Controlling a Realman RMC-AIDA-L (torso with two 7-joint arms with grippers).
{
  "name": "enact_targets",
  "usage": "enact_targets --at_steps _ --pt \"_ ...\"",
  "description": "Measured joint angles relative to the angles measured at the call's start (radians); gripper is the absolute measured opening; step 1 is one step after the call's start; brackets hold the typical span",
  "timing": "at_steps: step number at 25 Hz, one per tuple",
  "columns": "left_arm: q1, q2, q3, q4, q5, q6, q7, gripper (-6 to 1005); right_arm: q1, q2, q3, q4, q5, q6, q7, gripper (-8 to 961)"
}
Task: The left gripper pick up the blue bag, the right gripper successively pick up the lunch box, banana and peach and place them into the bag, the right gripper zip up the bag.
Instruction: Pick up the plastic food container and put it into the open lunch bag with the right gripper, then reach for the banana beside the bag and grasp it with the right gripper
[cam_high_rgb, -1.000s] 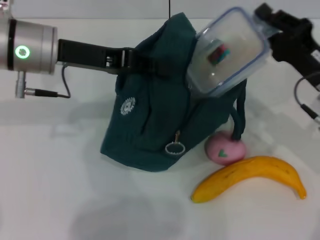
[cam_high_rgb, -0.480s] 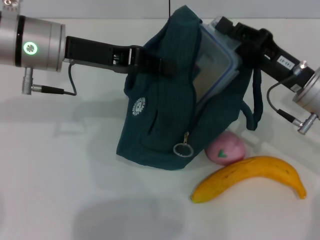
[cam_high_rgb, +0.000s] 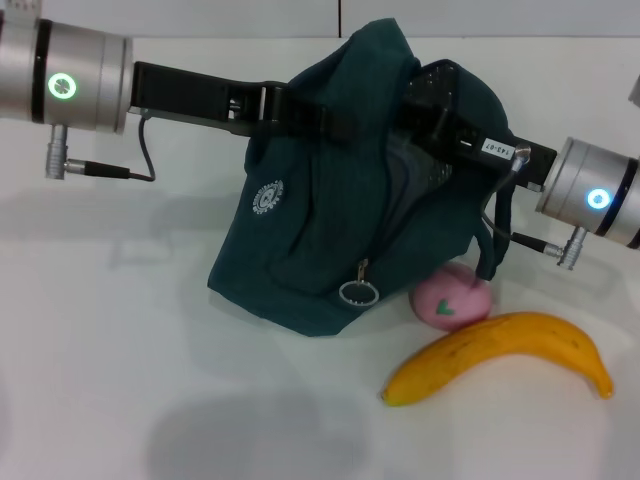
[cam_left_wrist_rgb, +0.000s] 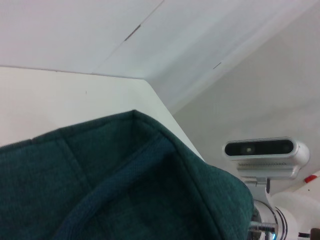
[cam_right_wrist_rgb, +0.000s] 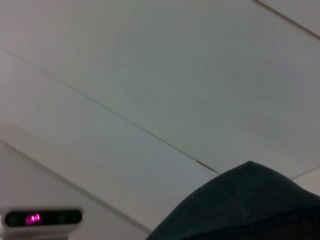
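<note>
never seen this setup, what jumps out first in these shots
The blue bag dominates the centre, held up at its top by the left gripper while the right gripper reaches into its open mouth. In front on the table lie a peach, touching the bag, and a banana.

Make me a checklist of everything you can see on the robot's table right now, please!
Surface: white table, plain where it shows.
Blue bag: held up at its top, bottom edge on the table, zipper ring hanging in front.
Lunch box: partly visible inside the bag.
Peach: on the table by the bag's lower corner.
Banana: lying in front of the peach.
Clutter: nothing seen.
Left gripper: at the bag's upper edge, a finger visible in front of the fabric.
Right gripper: reaching into the bag's opening, fingers hidden.
Cables: thin black lead under the left wrist; another under the right wrist.
Surroundings: pale wall behind.
</note>
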Motion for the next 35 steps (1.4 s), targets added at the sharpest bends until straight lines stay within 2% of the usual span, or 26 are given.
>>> enact_targets --at_steps 5,10,14,21,24,29,32,35 --pt "0.002 0.003 -0.004 0.0 -0.001 0.0 0.0 53 -0.024 0.0 0.008 -0.043 -0.005 -0.019 -0.033 100" --pt "0.007 0.008 -0.006 0.0 -0.015 -0.002 -0.002 53 -0.054 0.0 0.012 -0.093 0.001 -0.051 -0.057 221" --pt "0.011 0.012 -0.006 0.0 -0.034 -0.025 -0.002 53 -0.081 -0.003 0.006 -0.141 0.001 -0.119 -0.059 377" --pt "0.021 0.022 -0.006 0.0 -0.034 -0.077 0.0 54 -0.176 -0.008 0.011 -0.293 0.004 -0.396 -0.139 654" --pt "0.036 0.029 -0.006 0.0 -0.031 -0.089 0.001 54 -0.222 -0.013 0.003 -0.405 0.002 -0.471 -0.153 650" --pt "0.05 0.031 -0.006 0.0 -0.03 -0.091 0.002 54 -0.322 -0.019 -0.057 -0.64 -0.01 -0.475 -0.086 646" --pt "0.055 0.031 -0.006 0.0 -0.028 -0.093 0.003 53 -0.406 -0.009 -0.149 -0.854 -0.01 -0.476 -0.002 646" --pt "0.058 0.031 -0.006 0.0 -0.028 -0.094 0.003 53 -0.516 -0.006 -0.317 -1.155 -0.019 -0.455 0.12 645"
